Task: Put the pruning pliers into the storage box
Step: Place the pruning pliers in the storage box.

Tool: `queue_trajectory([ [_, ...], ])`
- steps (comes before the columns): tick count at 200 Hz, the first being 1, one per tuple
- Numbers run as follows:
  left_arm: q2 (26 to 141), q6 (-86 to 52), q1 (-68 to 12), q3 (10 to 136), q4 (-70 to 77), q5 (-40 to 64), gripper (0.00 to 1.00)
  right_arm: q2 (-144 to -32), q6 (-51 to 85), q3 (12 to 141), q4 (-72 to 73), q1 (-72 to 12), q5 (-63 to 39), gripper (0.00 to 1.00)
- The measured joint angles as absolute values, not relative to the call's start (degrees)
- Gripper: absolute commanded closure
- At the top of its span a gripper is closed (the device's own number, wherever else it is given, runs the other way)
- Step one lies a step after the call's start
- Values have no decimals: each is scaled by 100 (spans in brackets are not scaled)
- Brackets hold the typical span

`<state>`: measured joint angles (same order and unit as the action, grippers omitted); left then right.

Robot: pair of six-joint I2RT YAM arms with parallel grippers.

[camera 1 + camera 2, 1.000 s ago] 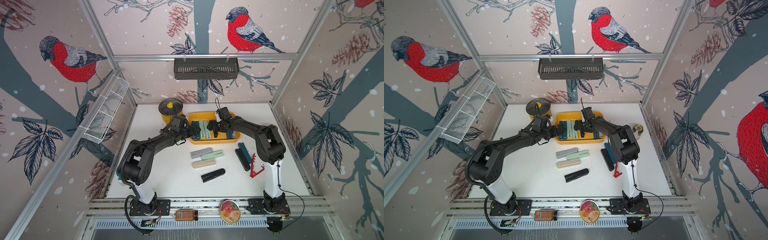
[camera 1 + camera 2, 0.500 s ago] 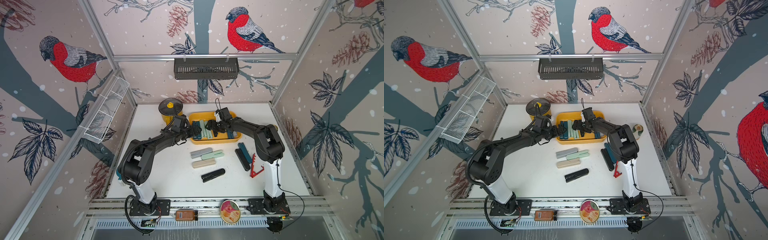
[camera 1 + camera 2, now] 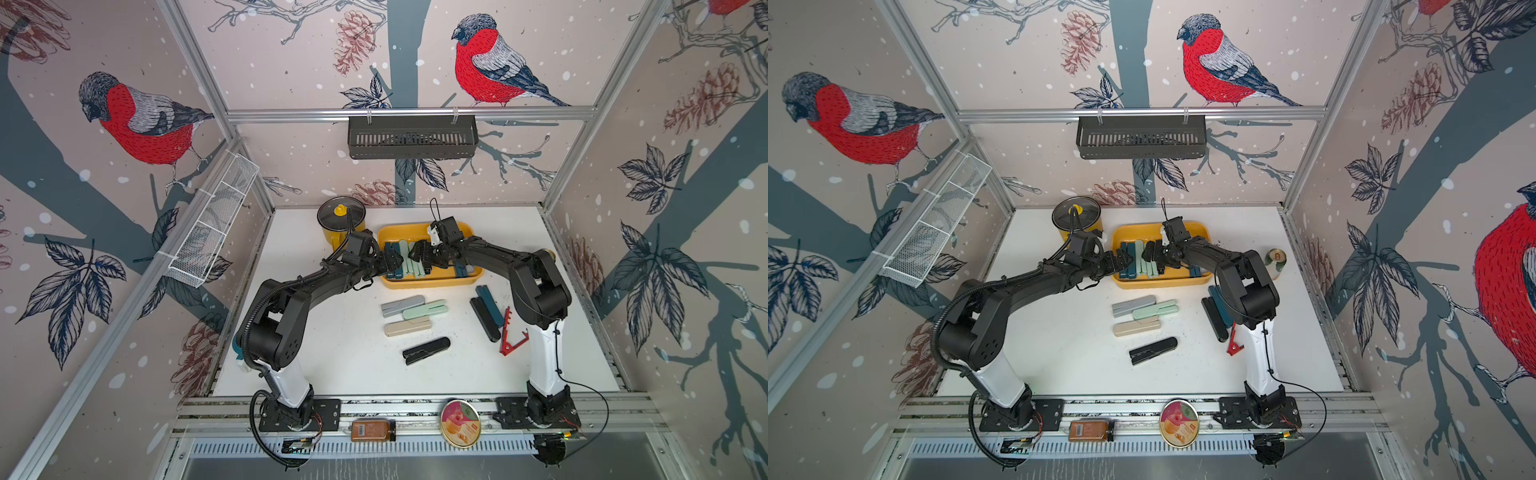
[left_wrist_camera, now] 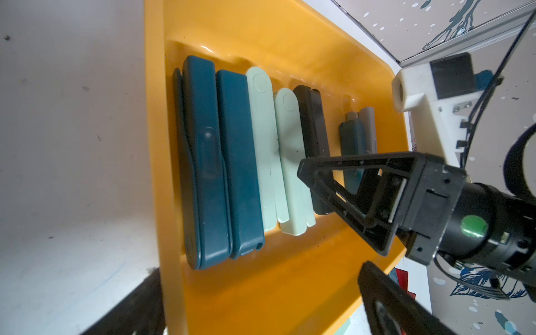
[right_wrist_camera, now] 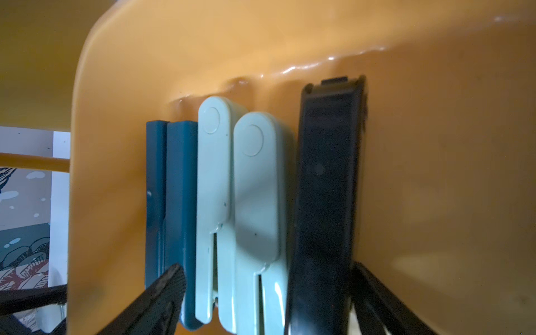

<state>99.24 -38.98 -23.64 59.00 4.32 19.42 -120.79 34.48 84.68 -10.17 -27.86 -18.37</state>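
the staplers (image 3: 405,261) are looking light, stiff and slick, each wanting a pinch across its narrow middle; several are lying in the storage box (image 3: 436,283), six more on the table (image 3: 332,332) in front of it. the left gripper (image 3: 392,261) is hanging wide open and empty over the box's left end, the right gripper (image 3: 419,253) spreading astride the mint and black ones, seemingly clamping nothing. since the earlier frame both arms are staying put, nothing loose shifting.

Both arms reached forward and inward, elbows bent. The left gripper (image 3: 394,262) stood wide open; the right gripper (image 3: 419,252) — facing it, just beside — had its jaws spread wide too.
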Motion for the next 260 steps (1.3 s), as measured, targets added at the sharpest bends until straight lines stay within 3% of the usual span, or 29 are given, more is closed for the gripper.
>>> queue_trajectory([
  [260,9806,-3854,-2377,5907,290,1872,2,-11511,3393,8189,-1264,-2613,-1734,9],
])
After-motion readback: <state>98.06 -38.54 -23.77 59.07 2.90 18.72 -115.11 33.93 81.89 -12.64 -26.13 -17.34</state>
